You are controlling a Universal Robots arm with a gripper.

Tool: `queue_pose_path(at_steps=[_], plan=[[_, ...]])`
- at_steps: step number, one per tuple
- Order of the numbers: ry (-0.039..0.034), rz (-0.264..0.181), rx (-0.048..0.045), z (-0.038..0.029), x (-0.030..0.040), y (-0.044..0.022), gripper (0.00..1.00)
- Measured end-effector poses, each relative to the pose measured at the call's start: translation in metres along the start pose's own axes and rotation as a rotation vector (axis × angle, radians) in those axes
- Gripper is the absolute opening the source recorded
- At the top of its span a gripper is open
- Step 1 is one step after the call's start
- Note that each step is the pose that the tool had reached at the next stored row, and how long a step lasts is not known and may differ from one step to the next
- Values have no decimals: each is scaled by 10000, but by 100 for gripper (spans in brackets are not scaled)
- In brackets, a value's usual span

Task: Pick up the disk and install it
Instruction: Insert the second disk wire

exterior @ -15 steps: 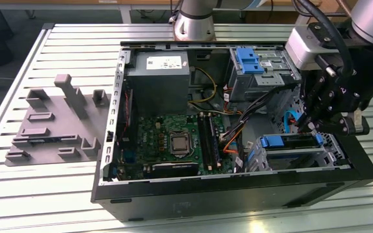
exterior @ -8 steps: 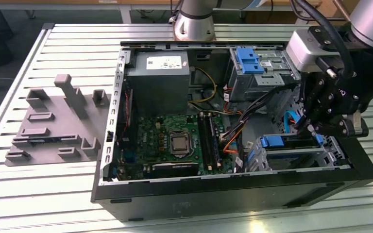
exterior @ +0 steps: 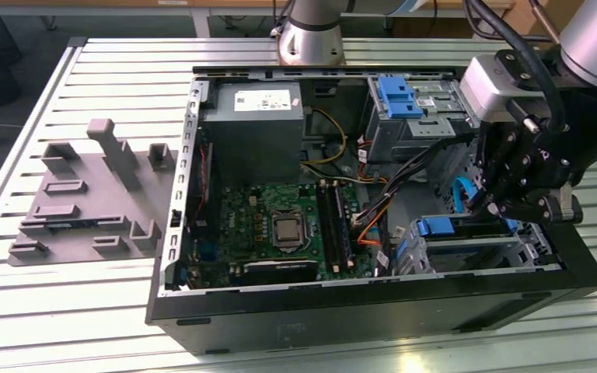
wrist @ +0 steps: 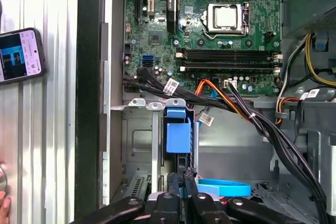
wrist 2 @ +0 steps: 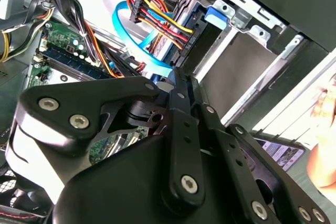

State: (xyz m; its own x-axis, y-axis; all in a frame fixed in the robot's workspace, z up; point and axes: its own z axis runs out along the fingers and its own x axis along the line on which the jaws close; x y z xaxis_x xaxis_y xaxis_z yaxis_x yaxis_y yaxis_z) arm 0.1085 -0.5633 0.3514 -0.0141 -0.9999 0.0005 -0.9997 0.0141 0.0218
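Disk: the disk [wrist: 177,132] stands on edge in the lower drive cage [wrist: 139,145], at the corner of the open computer case [exterior: 361,311]. Its blue rail frame faces my first wrist view, and the metal body beneath is mostly hidden by the cage walls.
Seating: it appears partly to fully entered. I cannot confirm that it is latched.
Claw: my claw [wrist: 182,182] is clenched narrow on the near end of the disk, in line with the slot. I judge this grip keeps the drive square to the cage rails.
Cables: the light blue data cable [wrist: 226,187] loops just beside my claw. The coloured power leads [wrist 2: 157,19] hang near the cage mouth, close enough to snag.
Motherboard: the motherboard [wrist: 210,40] lies beyond the cage, apart from the work.
Spare bracket: a bare blue bracket [exterior: 397,97] sits in the upper bay, well apart.
Table: the case rests on the slatted table [exterior: 102,311]. A phone [wrist: 18,55] lies outside the case wall.
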Motion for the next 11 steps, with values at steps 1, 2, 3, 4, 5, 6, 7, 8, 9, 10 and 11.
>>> queue_pose_path(at_steps=[1, 2, 3, 4, 5, 6, 7, 8, 9, 10, 11], plan=[[-3, 8, -16, 14, 0, -7, 16], [-8, 16, -31, 26, 0, -12, 16], [-12, 22, -42, 39, 0, -17, 16], [-16, 26, -49, 52, 0, -18, 16], [-20, 25, -59, 68, 0, -19, 16], [-21, 26, -62, 69, 0, -20, 16], [-20, 25, -64, 69, 0, -21, 16], [-20, 26, -64, 69, -1, -21, 16], [-20, 26, -65, 69, 0, -21, 16], [-21, 26, -65, 69, 0, -21, 16], [-20, 26, -65, 69, 0, -21, 16]])
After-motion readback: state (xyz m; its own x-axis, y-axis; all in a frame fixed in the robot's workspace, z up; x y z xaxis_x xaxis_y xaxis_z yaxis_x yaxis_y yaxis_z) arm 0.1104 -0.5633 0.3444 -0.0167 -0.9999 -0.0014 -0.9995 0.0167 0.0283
